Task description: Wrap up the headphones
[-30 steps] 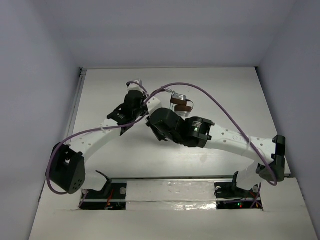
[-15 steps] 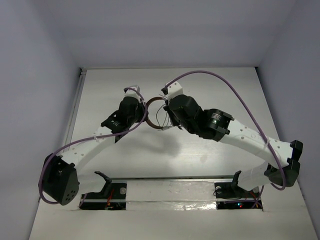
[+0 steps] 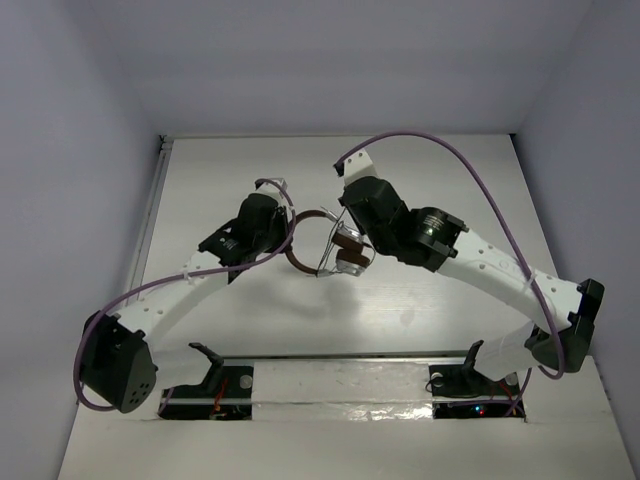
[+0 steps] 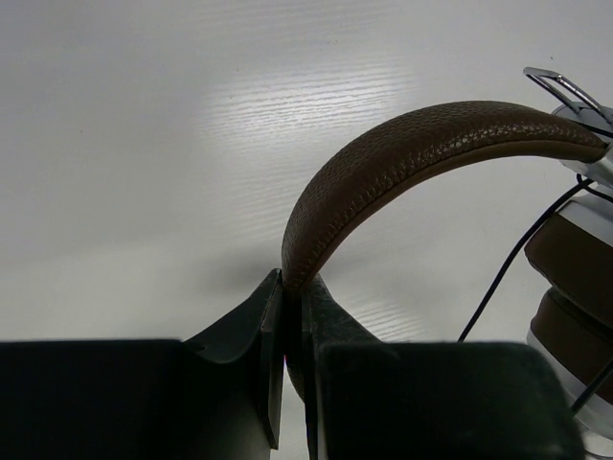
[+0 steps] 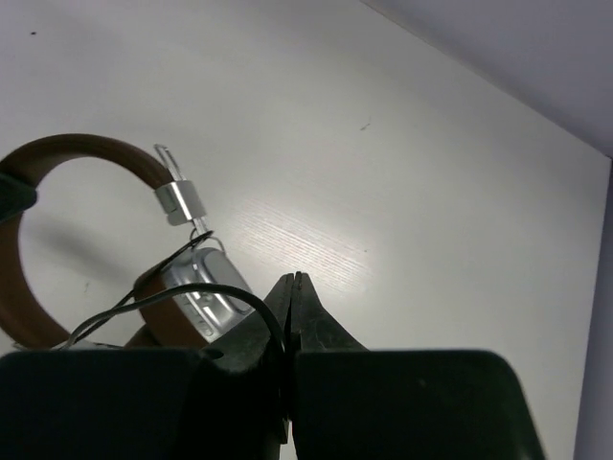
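Top external view, mid-table between arms: left gripper [image 4: 292, 287] clamped shut on brown padded headband [image 4: 402, 144] of silver-cupped over-ear headphones [image 3: 345, 250]; right gripper [image 5: 292, 283] closed, seemingly pinching thin dark cable [image 5: 144, 302]; winding apparently under way, next loop needs cable kept taut.

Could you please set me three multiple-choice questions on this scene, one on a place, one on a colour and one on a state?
1. Where does the left gripper grip the headphones? A an earcup; B the brown headband; C the plug.
2. What colour is the earcup? A red; B green; C silver.
3. How do the right gripper jaws stand? A wide open; B shut; C out of view.
Answers: 1 B, its fingers clamp the leather band; 2 C, the shell shines metallic; 3 B, the fingertips meet, with the thin cable running in between them.
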Available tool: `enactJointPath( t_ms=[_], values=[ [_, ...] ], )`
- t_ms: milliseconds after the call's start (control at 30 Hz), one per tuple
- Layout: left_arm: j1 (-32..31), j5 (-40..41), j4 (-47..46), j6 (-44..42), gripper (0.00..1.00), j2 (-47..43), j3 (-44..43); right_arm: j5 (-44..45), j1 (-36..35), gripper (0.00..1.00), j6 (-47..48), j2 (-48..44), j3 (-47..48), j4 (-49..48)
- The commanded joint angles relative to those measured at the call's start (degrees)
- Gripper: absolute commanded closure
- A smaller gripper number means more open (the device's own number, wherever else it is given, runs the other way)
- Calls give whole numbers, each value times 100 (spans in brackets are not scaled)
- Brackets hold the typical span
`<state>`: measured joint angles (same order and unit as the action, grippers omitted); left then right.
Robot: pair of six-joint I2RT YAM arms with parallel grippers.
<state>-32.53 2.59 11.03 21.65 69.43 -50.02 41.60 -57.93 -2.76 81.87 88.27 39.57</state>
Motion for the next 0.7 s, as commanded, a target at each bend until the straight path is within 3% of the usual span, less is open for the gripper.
enactJointPath(
  t_ms=[0, 233, 367, 667],
  values=[
    [-16, 146, 207, -283, 100, -149, -570, 427, 159, 100, 206, 40, 322, -64],
    [-16, -1276, -30, -521, 100, -324, -711, 111, 335, 100, 206, 31, -64, -432],
    [-16, -1691, -65, -539, 100, -430, -790, 23, 537, 99, 206, 5, -257, -810],
    [616, -2790, -505, -144, 100, -799, -869, -740, 863, 90, -163, -539, -1074, -1486]
  ],
)
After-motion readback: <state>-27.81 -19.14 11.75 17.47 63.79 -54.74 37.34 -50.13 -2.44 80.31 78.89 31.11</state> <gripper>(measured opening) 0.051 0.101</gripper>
